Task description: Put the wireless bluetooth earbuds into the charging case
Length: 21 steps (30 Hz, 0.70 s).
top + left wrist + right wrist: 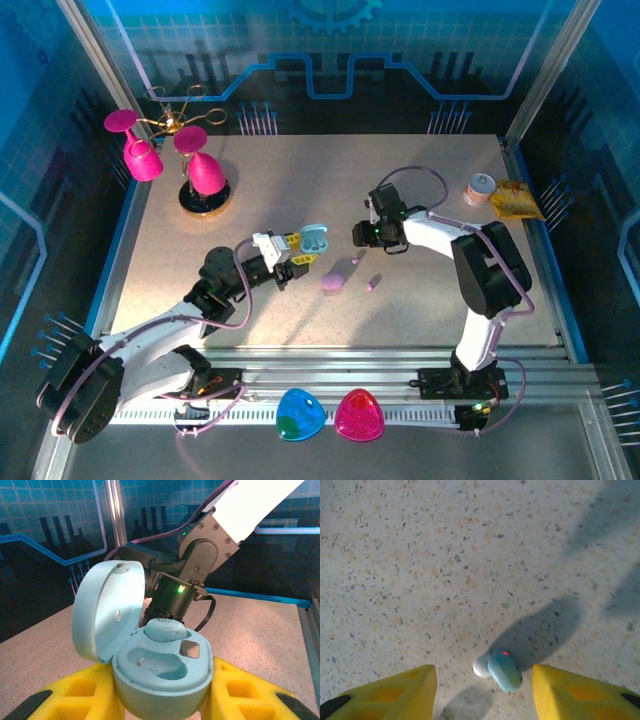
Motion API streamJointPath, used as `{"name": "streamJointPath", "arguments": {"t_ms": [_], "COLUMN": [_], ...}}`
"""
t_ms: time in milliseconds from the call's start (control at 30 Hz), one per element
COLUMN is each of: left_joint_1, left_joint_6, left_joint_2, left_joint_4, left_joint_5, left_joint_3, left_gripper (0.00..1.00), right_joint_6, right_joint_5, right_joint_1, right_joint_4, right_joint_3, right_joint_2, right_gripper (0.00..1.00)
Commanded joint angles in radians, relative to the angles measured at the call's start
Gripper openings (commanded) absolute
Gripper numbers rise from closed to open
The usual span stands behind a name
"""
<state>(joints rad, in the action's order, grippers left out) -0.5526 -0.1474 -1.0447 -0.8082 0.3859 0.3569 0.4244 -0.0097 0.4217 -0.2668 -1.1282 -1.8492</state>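
Note:
My left gripper (160, 696) is shut on the base of a pale blue charging case (162, 677), which it holds with the lid (107, 607) swung open. One pale blue earbud (165, 629) sits in the far slot; the near slot (155, 661) is empty. In the top view this case (313, 239) hangs over the table's middle at my left gripper (297, 252). My right gripper (483, 672) is open, low over the table, with a second pale blue earbud (504, 671) lying between its yellow fingers (560, 690), a red light on it. A purple case (333, 283) and two purple earbuds (373, 284) (357, 262) lie nearby.
Pink glasses on a gold stand (190, 165) occupy the back left. A small can (481, 188) and a yellow packet (516, 200) lie at the back right. A blue pebble case (300, 414) and a pink one (359, 415) rest on the front rail.

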Motion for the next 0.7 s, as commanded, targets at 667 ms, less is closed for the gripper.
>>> {"name": "streamJointPath", "arguments": {"t_ms": [667], "left_joint_1": [0.007], "left_joint_6": [0.008], "left_joint_2": [0.044], "left_joint_4": [0.009], "left_joint_5": [0.026], "left_joint_3": [-0.007], "left_gripper": [0.2], "right_joint_6": [-0.2], "right_joint_5": [-0.185], "right_joint_1": [0.061], "right_joint_4": [-0.124], "right_joint_3": [-0.13], "right_joint_2": [-0.099], "right_gripper": [0.47]}}
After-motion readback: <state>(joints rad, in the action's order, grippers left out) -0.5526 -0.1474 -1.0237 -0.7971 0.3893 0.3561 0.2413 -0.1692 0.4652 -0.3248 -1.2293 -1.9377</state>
